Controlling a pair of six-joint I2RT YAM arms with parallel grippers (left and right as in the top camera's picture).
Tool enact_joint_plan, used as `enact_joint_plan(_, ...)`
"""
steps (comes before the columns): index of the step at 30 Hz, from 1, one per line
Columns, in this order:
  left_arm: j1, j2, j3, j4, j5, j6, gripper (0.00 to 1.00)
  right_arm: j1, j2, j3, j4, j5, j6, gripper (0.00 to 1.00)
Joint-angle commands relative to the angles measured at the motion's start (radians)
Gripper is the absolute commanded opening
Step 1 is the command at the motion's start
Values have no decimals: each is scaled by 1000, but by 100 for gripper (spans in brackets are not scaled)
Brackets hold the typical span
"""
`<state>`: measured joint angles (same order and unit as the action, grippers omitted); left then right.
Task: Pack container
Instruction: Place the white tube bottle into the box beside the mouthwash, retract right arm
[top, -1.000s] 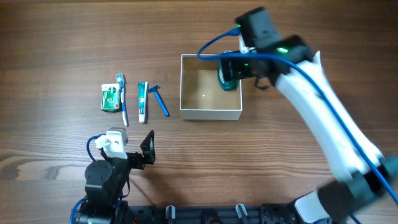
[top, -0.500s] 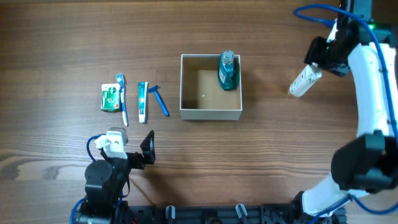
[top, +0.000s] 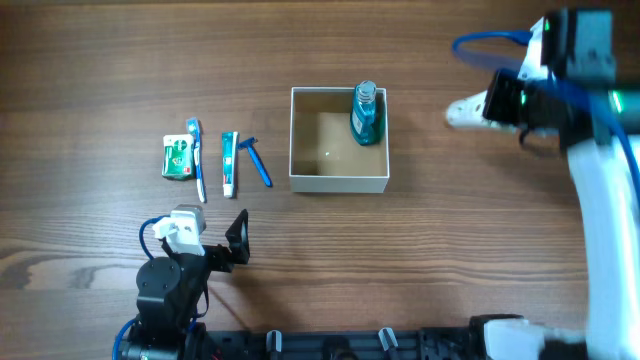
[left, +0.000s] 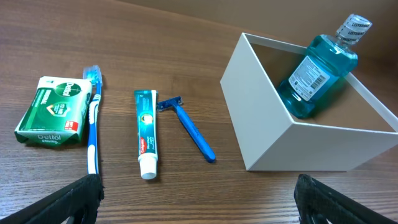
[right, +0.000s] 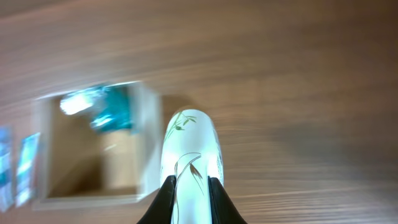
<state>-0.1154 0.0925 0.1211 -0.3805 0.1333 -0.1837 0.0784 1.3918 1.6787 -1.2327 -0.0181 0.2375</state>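
The container (top: 338, 183), a white-walled box with a tan inside, stands mid-table and holds a teal mouthwash bottle (top: 367, 115) in its far right corner. My right gripper (top: 492, 104) is shut on a white bottle with a leaf print (right: 189, 143), held above the table to the container's right, its tip (top: 462, 111) pointing toward the container. The blurred right wrist view shows the container (right: 146, 155) and the mouthwash bottle (right: 109, 109) beyond my right gripper (right: 188, 183). My left gripper (left: 199, 200) stands open near the front edge, nothing between its fingers.
Left of the container (left: 261, 124) several toiletries lie in a row: a green soap box (left: 53, 112), a blue toothbrush (left: 93, 124), a toothpaste tube (left: 146, 134) and a blue razor (left: 193, 130). The mouthwash bottle (left: 317, 74) stands upright in the container.
My right arm has left the container, swung to the right side of the table and shut on the white bottle. The mouthwash bottle stays in the container. The left arm has not moved.
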Motion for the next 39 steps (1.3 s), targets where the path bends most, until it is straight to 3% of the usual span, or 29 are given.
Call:
enact_joint_plan(1, 7, -8, -6, 2, 19, 20, 100, 136, -120, 19, -45, -17, 36, 4)
enact_joint_plan(7, 7, -8, -6, 2, 19, 20, 100, 319, -32, 19, -75, -17, 84, 4)
enact_joint_plan(19, 7, -8, -6, 2, 19, 20, 100, 328, 501, 19, 121, -5, 53, 6)
enact_joint_plan(21, 7, -8, -6, 2, 19, 20, 100, 328, 521, 19, 136, -5, 50, 19)
enact_joint_plan(22, 7, -8, -6, 2, 19, 20, 100, 328, 520, 19, 142, -2, 42, 37)
enact_joint_plan(26, 7, -8, -6, 2, 19, 20, 100, 328, 439, 19, 136, -2, 24, 66)
enact_joint_plan(28, 7, -8, -6, 2, 19, 20, 100, 328, 347, 19, 135, -5, 24, 64)
enact_joint_plan(29, 7, -8, -6, 2, 19, 20, 100, 328, 305, 19, 139, -23, 10, 42)
enact_joint_plan(30, 7, -8, -6, 2, 19, 20, 100, 328, 275, 19, 145, -48, -13, 30)
enact_joint_plan(31, 7, -8, -6, 2, 19, 20, 100, 328, 264, 19, 145, -47, -12, 32)
enact_joint_plan(32, 7, -8, -6, 2, 19, 20, 100, 328, 259, 19, 142, -47, -12, 41)
enact_joint_plan(34, 7, -8, -6, 2, 19, 20, 100, 328, 262, 19, 137, -41, -2, 46)
enact_joint_plan(39, 7, -8, -6, 2, 19, 20, 100, 328, 259, 19, 135, -14, -2, 47)
